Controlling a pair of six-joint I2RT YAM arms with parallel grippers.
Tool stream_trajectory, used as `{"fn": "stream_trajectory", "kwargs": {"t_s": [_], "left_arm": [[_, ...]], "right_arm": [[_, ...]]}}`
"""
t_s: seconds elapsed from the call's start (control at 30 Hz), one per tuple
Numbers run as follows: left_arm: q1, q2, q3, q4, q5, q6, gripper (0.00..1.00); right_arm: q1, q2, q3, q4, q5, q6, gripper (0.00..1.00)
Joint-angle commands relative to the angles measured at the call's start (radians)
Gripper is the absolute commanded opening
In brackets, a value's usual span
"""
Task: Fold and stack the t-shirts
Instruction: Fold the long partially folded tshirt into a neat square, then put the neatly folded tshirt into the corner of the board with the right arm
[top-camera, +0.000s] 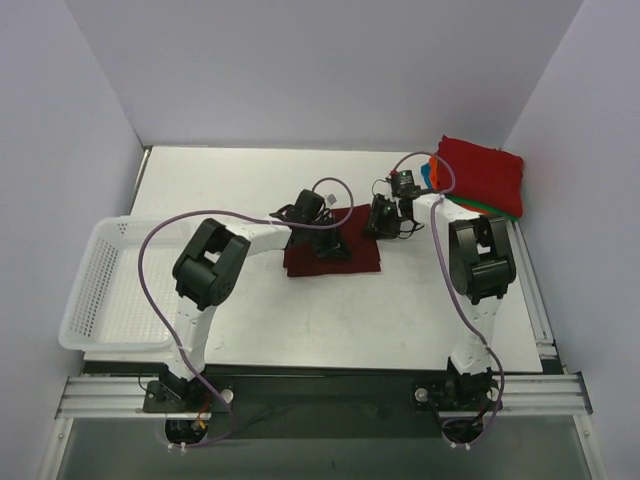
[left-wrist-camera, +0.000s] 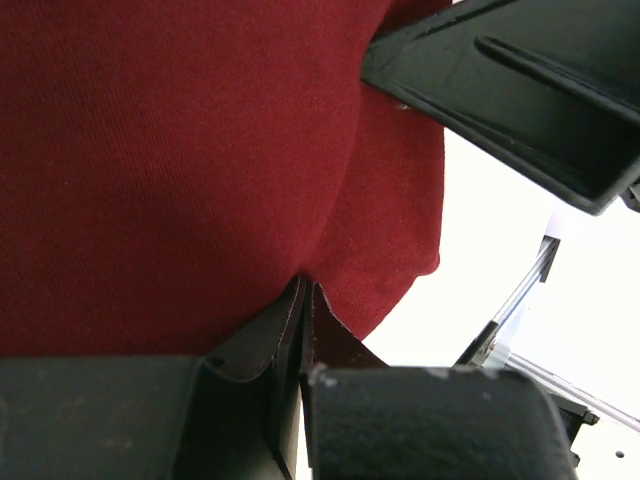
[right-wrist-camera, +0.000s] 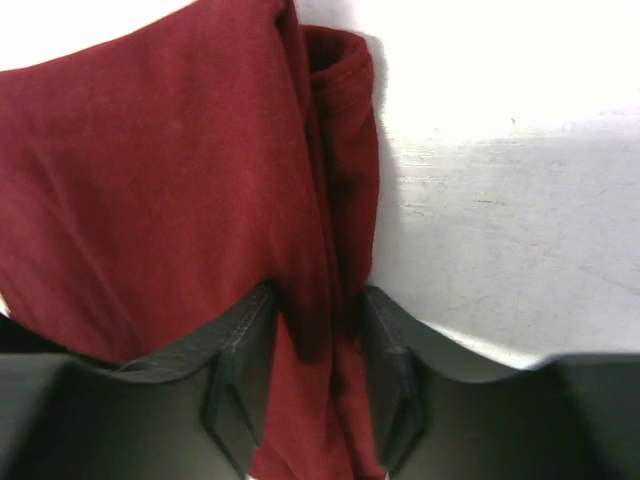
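left fingers (left-wrist-camera: 250, 352) clench the maroon t-shirt (left-wrist-camera: 150, 150); right fingers (right-wrist-camera: 238, 365) straddle its fold, i can't tell if gripping. a shallow bite could slip loose.

**A:** ok so where's everything sitting on the table (top-camera: 400, 300)?

**B:** basket (top-camera: 82, 290) is at its left edge, middle-left of the frame. the single shirt (top-camera: 355, 258) lies flat pretty much dead centre. the stack of folded shirts (top-camera: 485, 172) is upper right, on the table's far right corner, well apart from the flat one.

**A:** and the arms?

**B:** left gripper (top-camera: 330, 242) is on the single shirt's lower middle, right gripper (top-camera: 384, 220) at its upper-right edge. in both wrist views a fold of it sits between the fingers.
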Motion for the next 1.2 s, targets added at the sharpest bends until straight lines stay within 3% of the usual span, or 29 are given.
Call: {"fn": "stream_trajectory", "kwargs": {"t_s": [0.0, 0.03, 0.07, 0.1, 0.2, 0.5, 0.73, 0.9, 1.17], "left_arm": [[-0.003, -0.022, 0.038, -0.043, -0.024, 0.020, 0.08], [-0.003, -0.045, 0.041, -0.050, -0.027, 0.020, 0.08], [-0.003, -0.061, 0.049, -0.073, -0.028, 0.025, 0.08], [-0.006, -0.076, 0.057, -0.095, -0.031, 0.046, 0.08], [-0.020, -0.162, 0.065, -0.199, -0.060, 0.104, 0.07], [0.018, -0.562, -0.187, -0.369, -0.123, 0.284, 0.07], [0.077, -0.801, -0.356, -0.501, -0.140, 0.410, 0.08], [0.144, -0.892, -0.406, -0.570, -0.131, 0.494, 0.08], [0.147, -0.943, -0.485, -0.521, -0.147, 0.496, 0.08]], "right_arm": [[0.017, 0.051, 0.013, -0.097, 0.102, -0.006, 0.32], [0.025, 0.053, 0.018, -0.108, 0.122, -0.006, 0.27], [0.028, 0.060, 0.028, -0.119, 0.136, -0.009, 0.04], [0.034, 0.063, 0.045, -0.131, 0.158, -0.022, 0.00], [0.062, 0.073, 0.090, -0.186, 0.282, -0.058, 0.00], [0.066, 0.047, 0.217, -0.347, 0.573, -0.211, 0.00], [0.054, 0.102, 0.476, -0.488, 0.834, -0.446, 0.00], [0.020, 0.111, 0.651, -0.524, 0.877, -0.550, 0.00], [0.022, 0.169, 0.875, -0.564, 1.001, -0.711, 0.00]]}}
